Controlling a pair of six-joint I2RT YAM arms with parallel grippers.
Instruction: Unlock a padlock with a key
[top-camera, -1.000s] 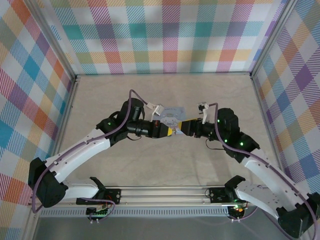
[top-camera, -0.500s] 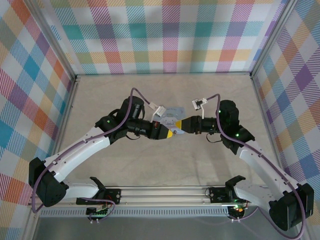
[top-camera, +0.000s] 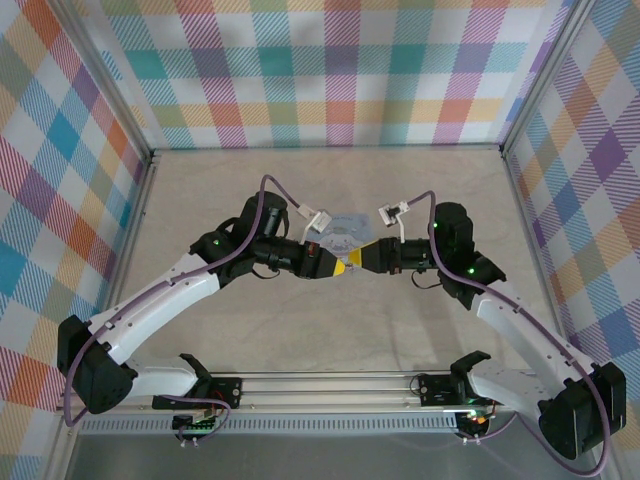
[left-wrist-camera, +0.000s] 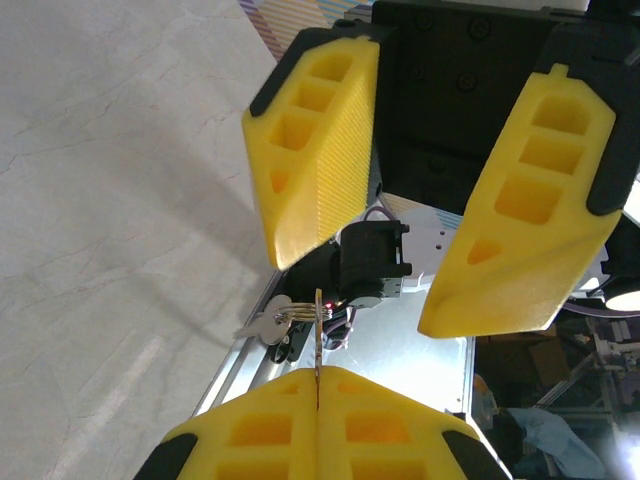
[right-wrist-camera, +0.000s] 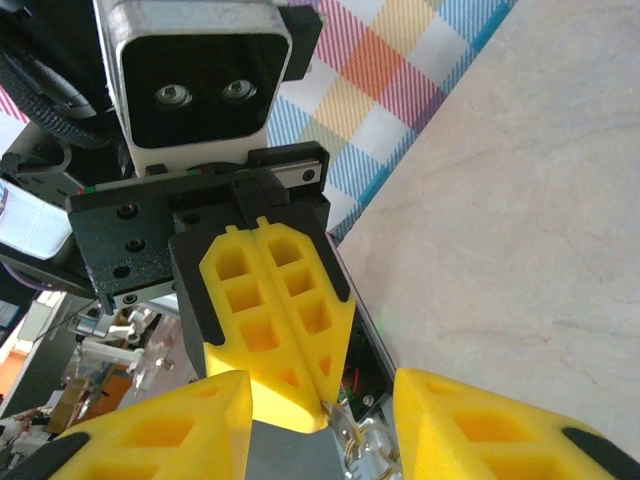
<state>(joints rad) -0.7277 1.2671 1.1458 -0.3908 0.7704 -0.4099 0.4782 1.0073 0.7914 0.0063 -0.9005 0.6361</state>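
Note:
In the left wrist view my left gripper (left-wrist-camera: 318, 378) is shut on the key (left-wrist-camera: 318, 340), a thin silvery blade seen edge-on. A wire ring (left-wrist-camera: 300, 313) with a second key (left-wrist-camera: 262, 326) hangs from it. My right gripper (left-wrist-camera: 365, 292) faces it tip to tip and is open, its yellow fingers (left-wrist-camera: 320, 150) spread above the key. From the right wrist, my right gripper (right-wrist-camera: 320, 398) stands open around the left gripper's closed fingers (right-wrist-camera: 270, 320), and the key (right-wrist-camera: 365, 440) pokes out between them. Both grippers (top-camera: 345, 266) (top-camera: 368, 257) meet at mid-table. The padlock is hidden.
A pale blue tin (top-camera: 350, 222) lies on the beige table (top-camera: 330, 180) just behind the meeting grippers. Checked walls (top-camera: 330, 70) close in the back and both sides. A metal rail (top-camera: 330, 385) with the arm bases runs along the near edge.
My right gripper has slid left toward the left gripper, and its open fingers now flank the left fingertips and the key. The left arm has barely moved.

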